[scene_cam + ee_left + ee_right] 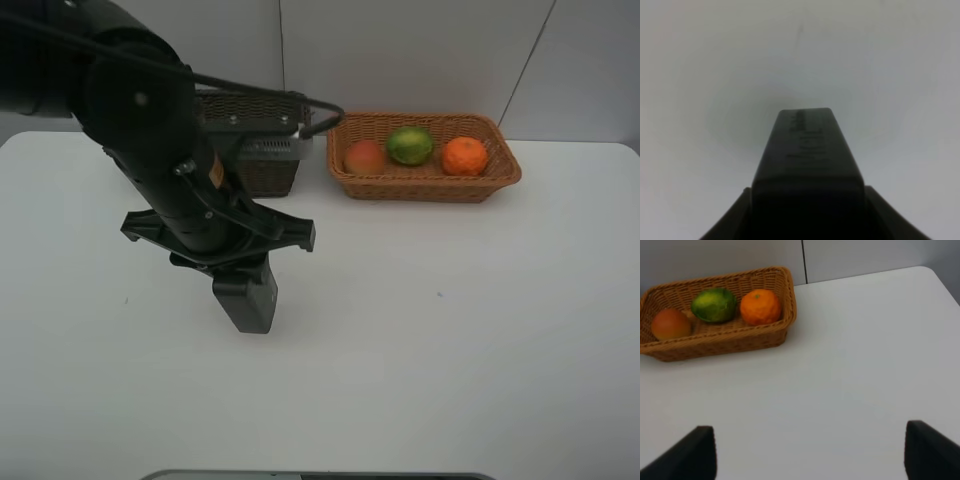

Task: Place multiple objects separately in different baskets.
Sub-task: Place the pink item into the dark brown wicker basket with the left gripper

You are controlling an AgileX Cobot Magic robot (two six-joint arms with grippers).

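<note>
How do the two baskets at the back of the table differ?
The tan basket is light orange-tan and shallow; the dark basket is dark brown and deeper. The tan basket is in full view with three fruits inside; the dark basket is mostly hidden behind the left arm, contents unseen. Both are woven wicker.

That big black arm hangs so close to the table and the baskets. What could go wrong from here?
The left gripper points down close over the white table; if it drops further, it could strike it. The left arm crosses in front of the dark basket and hides most of it from the high camera, so a swing might nudge that basket unseen.
</note>
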